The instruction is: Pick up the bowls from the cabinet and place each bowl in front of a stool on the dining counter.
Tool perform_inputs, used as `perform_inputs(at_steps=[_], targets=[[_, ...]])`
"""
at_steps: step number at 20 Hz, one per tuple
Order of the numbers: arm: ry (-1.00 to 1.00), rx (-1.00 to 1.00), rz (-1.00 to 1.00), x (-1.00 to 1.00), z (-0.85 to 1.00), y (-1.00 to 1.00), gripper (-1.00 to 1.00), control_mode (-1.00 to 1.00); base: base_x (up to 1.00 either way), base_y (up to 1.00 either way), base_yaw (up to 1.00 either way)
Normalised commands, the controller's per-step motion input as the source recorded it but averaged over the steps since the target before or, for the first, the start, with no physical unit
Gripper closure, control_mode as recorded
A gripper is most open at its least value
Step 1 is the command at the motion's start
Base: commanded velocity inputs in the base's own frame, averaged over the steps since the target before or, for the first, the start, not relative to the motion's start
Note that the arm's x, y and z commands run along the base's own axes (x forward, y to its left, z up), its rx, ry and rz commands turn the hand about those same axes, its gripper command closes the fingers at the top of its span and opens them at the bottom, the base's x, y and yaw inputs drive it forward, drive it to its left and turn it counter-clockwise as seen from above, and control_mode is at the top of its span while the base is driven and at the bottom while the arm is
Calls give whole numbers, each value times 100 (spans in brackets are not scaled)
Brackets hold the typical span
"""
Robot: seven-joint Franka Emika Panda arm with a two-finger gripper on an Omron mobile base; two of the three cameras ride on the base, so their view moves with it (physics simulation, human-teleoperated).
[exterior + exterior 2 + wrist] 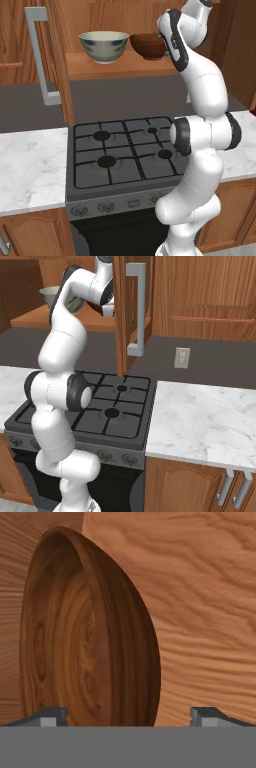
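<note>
While the gripper (127, 716) stands spread wide with the brown bowl's (90, 637) rim between its fingertips — nothing pinched — that bowl sits on the cabinet shelf (120, 67) just beside the pale bowl (103, 46), above the stove (125, 150).

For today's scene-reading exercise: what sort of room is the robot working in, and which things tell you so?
A home kitchen, rendered rather than real. A gas stove sits between marble worktops, and above it an open wooden wall cabinet holds two bowls, a cream-green bowl and a dark wooden bowl.
</note>
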Motion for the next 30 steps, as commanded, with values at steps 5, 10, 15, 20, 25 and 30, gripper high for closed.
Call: perform_inputs(at_steps=[5, 10, 15, 20, 25, 30], targets=[[0, 0, 0, 0, -2, 0, 100, -100, 0, 0, 0], [0, 0, 0, -5, -12, 0, 100, -100, 0, 0, 0], [-10, 1, 0, -11, -4, 0, 100, -100, 0, 0, 0], [-18, 7, 0, -18, 0, 0, 100, -100, 0, 0, 0], [-20, 4, 0, -42, -12, 0, 100, -100, 0, 0, 0], [-5, 1, -3, -88, -1, 0, 100, -100, 0, 0, 0]])
